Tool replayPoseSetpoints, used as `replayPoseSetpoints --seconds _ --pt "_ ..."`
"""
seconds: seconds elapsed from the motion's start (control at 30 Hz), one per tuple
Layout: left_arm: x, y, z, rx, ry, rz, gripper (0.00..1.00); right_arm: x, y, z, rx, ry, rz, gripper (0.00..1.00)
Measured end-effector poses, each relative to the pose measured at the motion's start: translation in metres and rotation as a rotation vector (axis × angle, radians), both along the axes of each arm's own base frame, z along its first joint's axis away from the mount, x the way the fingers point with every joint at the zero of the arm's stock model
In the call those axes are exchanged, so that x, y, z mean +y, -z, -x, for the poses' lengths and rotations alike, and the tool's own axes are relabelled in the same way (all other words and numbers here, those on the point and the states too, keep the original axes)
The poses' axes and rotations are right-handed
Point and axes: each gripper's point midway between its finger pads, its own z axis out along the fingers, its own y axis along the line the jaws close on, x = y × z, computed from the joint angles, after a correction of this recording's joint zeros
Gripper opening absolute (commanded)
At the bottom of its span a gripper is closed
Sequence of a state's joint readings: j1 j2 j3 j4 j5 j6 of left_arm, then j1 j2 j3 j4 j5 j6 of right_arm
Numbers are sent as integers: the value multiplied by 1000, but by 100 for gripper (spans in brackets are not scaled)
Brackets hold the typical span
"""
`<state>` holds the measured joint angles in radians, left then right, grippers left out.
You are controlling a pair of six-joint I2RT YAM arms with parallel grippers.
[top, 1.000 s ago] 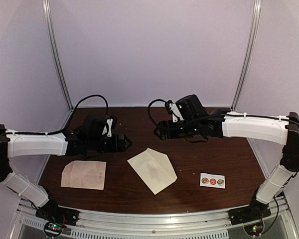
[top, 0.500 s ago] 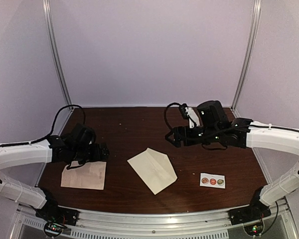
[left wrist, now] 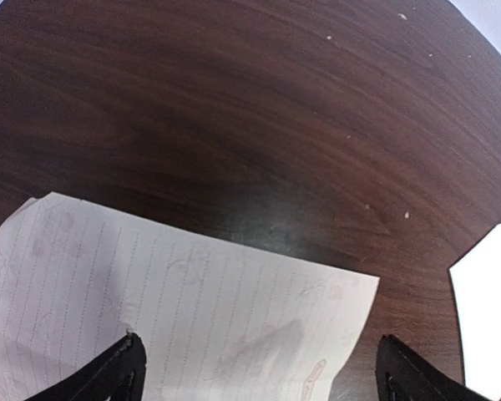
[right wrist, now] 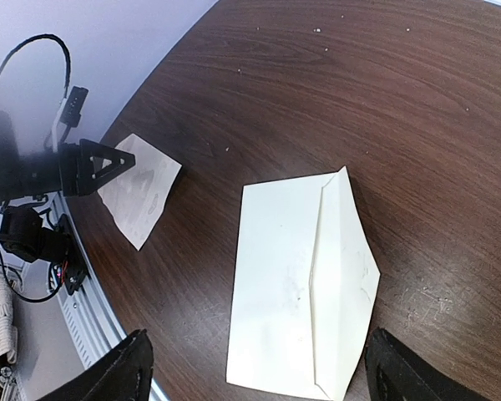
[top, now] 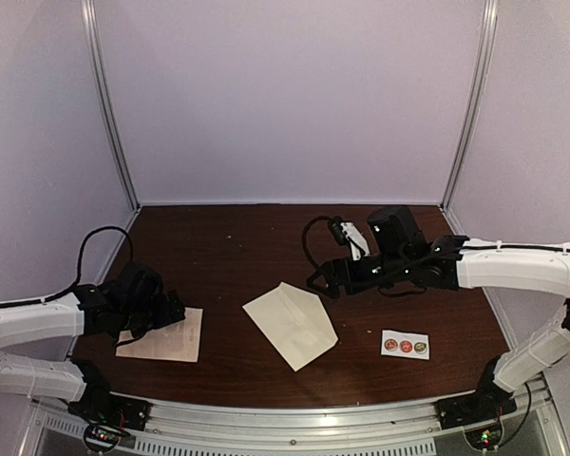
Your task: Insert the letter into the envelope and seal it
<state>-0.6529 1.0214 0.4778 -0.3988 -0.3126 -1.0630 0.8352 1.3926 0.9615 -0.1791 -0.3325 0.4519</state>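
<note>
The cream envelope (top: 290, 325) lies flat mid-table with its pointed flap open toward the right; it also lies in the middle of the right wrist view (right wrist: 305, 292). The letter (top: 166, 334), a pinkish lined sheet, lies flat at the left. My left gripper (top: 176, 309) hovers low over the letter's far edge, open, and its jaws straddle the sheet (left wrist: 175, 317) without holding it (left wrist: 263, 368). My right gripper (top: 319, 281) hangs above the envelope's far side, open and empty (right wrist: 255, 368). The envelope's corner (left wrist: 488, 317) shows at the right of the left wrist view.
A small white strip of round stickers (top: 405, 345) lies at the front right of the dark wooden table (top: 237, 237). Metal frame posts and lilac walls close in the back and sides. An aluminium rail (top: 294, 418) runs along the near edge.
The left arm pulled back leftward and came down over the letter. The right arm shifted slightly nearer and lower toward the envelope. Both grippers opened wider.
</note>
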Motion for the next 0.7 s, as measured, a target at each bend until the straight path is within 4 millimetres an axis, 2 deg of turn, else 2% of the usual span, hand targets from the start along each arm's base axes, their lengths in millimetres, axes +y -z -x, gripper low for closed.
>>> replayPoseSetpoints --seconds 0.13,0.4,0.53,0.7 --pt "8 20 6 28 -9 -13 98 4 12 -2 20 -6 13 89" --pt "-2 43 11 45 38 34 97 4 19 -2 40 8 8 88" --pt "-16 39 4 -16 82 108 95 3 20 -2 40 12 9 89" --pt "-44 36 0 -50 203 186 94 3 22 -2 49 23 1 88"
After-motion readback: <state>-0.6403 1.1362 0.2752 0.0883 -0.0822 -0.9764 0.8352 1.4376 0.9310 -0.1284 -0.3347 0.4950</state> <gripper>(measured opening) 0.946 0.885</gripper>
